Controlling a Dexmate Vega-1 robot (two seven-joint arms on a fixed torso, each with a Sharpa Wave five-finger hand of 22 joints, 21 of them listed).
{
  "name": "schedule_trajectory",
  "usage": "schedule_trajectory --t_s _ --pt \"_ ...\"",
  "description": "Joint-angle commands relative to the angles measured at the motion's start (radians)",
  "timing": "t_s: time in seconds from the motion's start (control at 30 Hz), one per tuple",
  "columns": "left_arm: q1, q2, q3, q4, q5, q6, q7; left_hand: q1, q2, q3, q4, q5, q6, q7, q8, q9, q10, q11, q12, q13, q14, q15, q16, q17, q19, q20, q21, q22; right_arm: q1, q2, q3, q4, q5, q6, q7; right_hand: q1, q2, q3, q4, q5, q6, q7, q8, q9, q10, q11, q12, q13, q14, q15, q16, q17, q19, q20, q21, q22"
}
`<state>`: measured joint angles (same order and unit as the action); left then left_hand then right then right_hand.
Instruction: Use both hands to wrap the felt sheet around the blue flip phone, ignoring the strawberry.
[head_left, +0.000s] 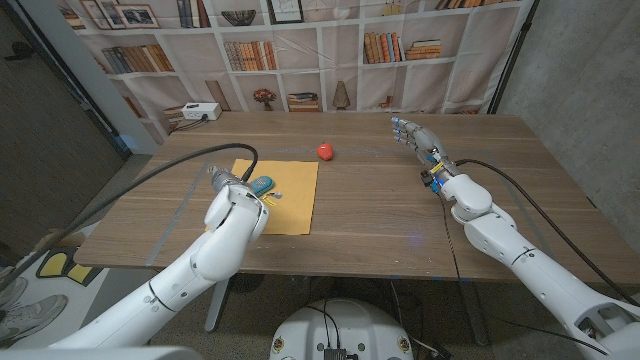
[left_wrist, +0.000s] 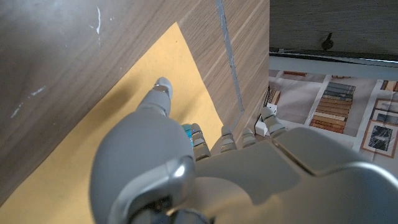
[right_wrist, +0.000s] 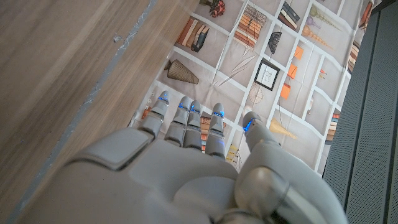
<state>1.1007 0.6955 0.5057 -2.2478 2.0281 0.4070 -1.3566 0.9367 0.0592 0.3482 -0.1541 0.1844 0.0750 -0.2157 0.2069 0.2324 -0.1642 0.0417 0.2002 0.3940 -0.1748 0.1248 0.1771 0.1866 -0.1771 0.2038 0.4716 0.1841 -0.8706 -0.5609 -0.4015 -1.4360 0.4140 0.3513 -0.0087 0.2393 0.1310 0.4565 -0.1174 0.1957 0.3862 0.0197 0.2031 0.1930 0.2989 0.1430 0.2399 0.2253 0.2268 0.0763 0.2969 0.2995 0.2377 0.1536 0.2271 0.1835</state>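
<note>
The yellow felt sheet (head_left: 285, 205) lies flat on the table, left of centre. On its far left part sits the blue flip phone (head_left: 263, 184), half hidden by my left hand (head_left: 243, 196). That hand hovers open above the phone, and in the left wrist view a sliver of the blue phone (left_wrist: 186, 130) shows between thumb and fingers over the felt sheet (left_wrist: 124, 112). My right hand (head_left: 415, 134) hovers over the far right of the table, fingers apart and holding nothing; its fingers (right_wrist: 186, 118) point toward the backdrop.
A red strawberry (head_left: 326, 151) lies on the table beyond the sheet's far right corner. A white box (head_left: 193, 113) stands at the far left corner. Black cables run along both arms. A bookshelf backdrop closes off the far side.
</note>
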Motion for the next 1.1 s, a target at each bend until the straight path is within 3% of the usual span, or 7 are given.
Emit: schedule_trajectory --t_s 0.03,0.23,0.33,0.43,0.67,1.0,1.1 --pt "0.062 0.008 -0.009 0.045 0.149 -0.113 -0.017 0.001 -0.006 -0.016 0.009 0.001 -0.074 -0.001 -0.006 0.013 -0.061 0.011 -0.003 0.004 -0.170 0.025 0.002 0.005 -0.175 0.009 -0.020 0.008 0.027 0.015 -0.013 0.019 -0.007 -0.006 0.004 0.000 0.005 0.000 0.005 -0.003 0.009 0.000 0.003 0.006 0.011 -0.002 -0.003 0.005 0.009 0.004 0.005 0.002 0.009 0.004 0.001 0.005" --pt "0.102 0.042 -0.030 0.045 0.138 -0.108 0.016 0.004 0.009 -0.022 0.014 0.005 -0.135 -0.003 -0.004 0.024 -0.102 0.027 0.000 0.006 -0.204 0.042 0.007 0.006 -0.192 0.008 -0.035 0.011 0.051 0.027 -0.024 0.049 -0.009 0.002 0.019 0.000 0.006 0.000 0.005 -0.003 0.010 0.000 0.003 0.006 0.011 0.000 -0.003 0.005 0.009 0.004 0.004 0.002 0.009 0.004 0.001 0.005" --pt "0.121 0.056 -0.038 0.054 0.142 -0.092 0.048 0.012 0.016 -0.022 0.012 0.005 -0.107 -0.001 0.020 0.033 -0.090 0.020 0.012 0.007 -0.197 0.036 0.013 0.006 -0.178 0.006 -0.033 0.012 0.063 0.035 -0.028 0.067 -0.007 0.007 0.027 0.000 0.006 -0.001 0.004 -0.003 0.010 0.001 0.003 0.006 0.012 -0.003 -0.003 0.006 0.010 0.006 0.004 0.002 0.009 0.003 0.001 0.005" --pt "0.153 0.081 -0.050 0.069 0.130 -0.060 0.123 0.021 0.013 -0.031 0.007 0.003 -0.037 -0.001 0.070 0.050 -0.058 0.010 0.035 0.010 -0.170 0.024 0.023 0.004 -0.150 0.004 -0.029 0.013 0.075 0.040 -0.033 0.082 -0.008 0.011 0.035 0.001 0.006 -0.001 0.004 -0.003 0.011 0.001 0.003 0.005 0.012 -0.003 -0.003 0.006 0.009 0.005 0.004 0.002 0.010 0.004 0.001 0.005" --pt "0.187 0.084 -0.072 0.127 0.091 0.014 0.251 0.001 -0.007 -0.061 0.015 0.001 0.010 -0.002 0.108 0.063 -0.003 -0.018 0.065 0.012 -0.114 -0.006 0.034 0.005 -0.091 0.004 -0.013 0.013 0.090 0.042 -0.042 0.097 -0.017 0.012 0.040 0.001 0.002 -0.002 0.002 -0.003 0.010 0.000 0.002 0.005 0.010 -0.001 -0.004 0.006 0.010 0.004 0.003 0.001 0.010 0.004 0.001 0.005" --pt "0.255 0.126 -0.049 0.236 0.057 0.182 0.654 -0.015 -0.023 -0.090 0.018 0.007 -0.028 -0.003 0.111 0.071 0.045 -0.037 0.095 0.016 -0.006 -0.033 0.055 0.010 -0.019 -0.006 0.013 0.019 0.092 0.037 -0.042 0.095 -0.017 -0.003 0.033 0.003 -0.002 -0.004 -0.001 -0.003 0.016 0.000 0.004 0.005 0.018 -0.001 -0.002 0.007 0.018 0.003 0.005 0.000 0.014 0.008 0.002 0.005" --pt "0.261 0.136 -0.043 0.253 0.028 0.207 0.750 -0.006 -0.039 -0.105 0.008 0.016 0.062 0.000 0.161 0.078 0.123 -0.068 0.136 0.019 0.080 -0.070 0.069 0.014 0.060 -0.032 0.045 0.022 0.092 0.038 -0.042 0.096 -0.021 -0.004 0.025 0.003 -0.002 -0.004 -0.001 -0.003 0.016 0.000 0.003 0.005 0.020 -0.002 -0.001 0.007 0.019 0.004 0.005 -0.001 0.014 0.009 0.002 0.005"
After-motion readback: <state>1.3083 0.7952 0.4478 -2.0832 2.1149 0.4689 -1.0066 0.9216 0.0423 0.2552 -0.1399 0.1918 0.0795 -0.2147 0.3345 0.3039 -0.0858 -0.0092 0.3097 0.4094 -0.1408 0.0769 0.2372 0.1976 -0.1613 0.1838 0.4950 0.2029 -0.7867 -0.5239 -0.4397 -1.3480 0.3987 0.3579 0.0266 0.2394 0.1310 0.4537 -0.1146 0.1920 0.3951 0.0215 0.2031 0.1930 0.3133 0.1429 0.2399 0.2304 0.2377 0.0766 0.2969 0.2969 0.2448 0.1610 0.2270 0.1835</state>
